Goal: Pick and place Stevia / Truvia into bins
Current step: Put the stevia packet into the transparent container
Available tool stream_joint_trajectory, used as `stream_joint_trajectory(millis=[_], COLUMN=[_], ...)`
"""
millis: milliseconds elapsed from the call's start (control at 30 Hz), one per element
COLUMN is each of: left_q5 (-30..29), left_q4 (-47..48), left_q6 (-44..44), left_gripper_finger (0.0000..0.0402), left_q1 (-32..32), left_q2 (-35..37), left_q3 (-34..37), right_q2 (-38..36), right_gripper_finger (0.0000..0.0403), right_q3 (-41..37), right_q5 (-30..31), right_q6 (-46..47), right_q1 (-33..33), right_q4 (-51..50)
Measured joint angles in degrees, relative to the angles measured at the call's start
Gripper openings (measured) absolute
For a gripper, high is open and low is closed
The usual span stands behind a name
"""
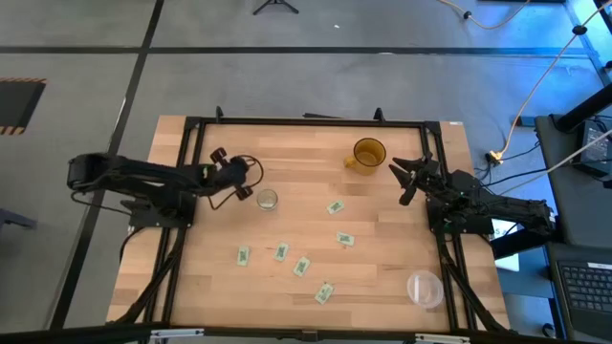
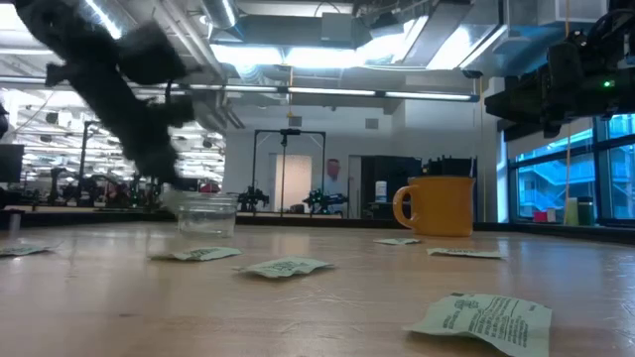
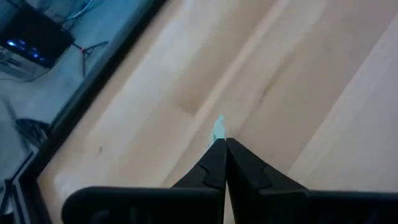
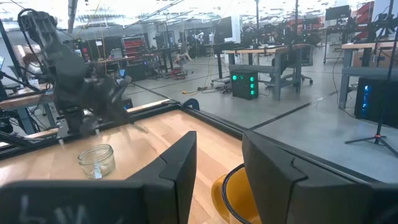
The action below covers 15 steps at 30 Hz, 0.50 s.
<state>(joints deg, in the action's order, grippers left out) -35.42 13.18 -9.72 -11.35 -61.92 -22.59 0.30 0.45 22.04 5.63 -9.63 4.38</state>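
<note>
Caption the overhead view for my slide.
Left gripper beside the glass cup, six Stevia packets loose on the table, right gripper open near the amber mug.

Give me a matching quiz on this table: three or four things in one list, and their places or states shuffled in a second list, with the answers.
Things:
1. glass cup
2. amber mug
3. plastic container
4. left gripper

Places or states:
A. near the right arm's front corner of the table
B. shut on a packet
C. just beside the left gripper, with a packet inside
D. by the right gripper, at the far side

Pairs: 1-C, 2-D, 3-A, 4-B
</note>
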Motion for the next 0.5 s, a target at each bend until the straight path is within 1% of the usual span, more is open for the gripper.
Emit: stream_joint_trajectory(millis=[67,133,233,300,400,500], left_q5=[1.31,4.03,10.54,16.3,24.01,30.29], left_q4=[1.62,3.07,4.04,4.29,6.14,11.47], left_q6=[-1.43,-2.09,-2.19,-3.03,-7.35,-12.78], left_gripper_finger=[0.0002,0.0002,0.0002,0.0002,0.0002,0.0002], left_q1=[0.0,0.0,0.0,-0.01,-0.02,0.11], left_q2=[2.93,6.11,10.52,12.73,14.04,12.21], left_q3=[-1.96,-4.2,-8.07,-10.57,-15.07,-19.7], right_q2=[0.01,-0.01,0.0,-0.01,-0.01,-0.01], right_gripper_finger=[0.0133,0.0133,0.0133,0.0133,0.0133,0.0133], right_q3=[0.0,0.0,0.0,0.0,0.0,0.0], right_q5=[0.0,0.0,0.0,-0.02,0.0,-0.01], right_q6=[-0.01,-0.07,-0.11,-0.11,-0.14,-0.11], right_q1=[0.0,0.0,0.0,0.0,0.0,0.0], right_q4=[0.02,0.02,0.0,0.01,0.0,0.0])
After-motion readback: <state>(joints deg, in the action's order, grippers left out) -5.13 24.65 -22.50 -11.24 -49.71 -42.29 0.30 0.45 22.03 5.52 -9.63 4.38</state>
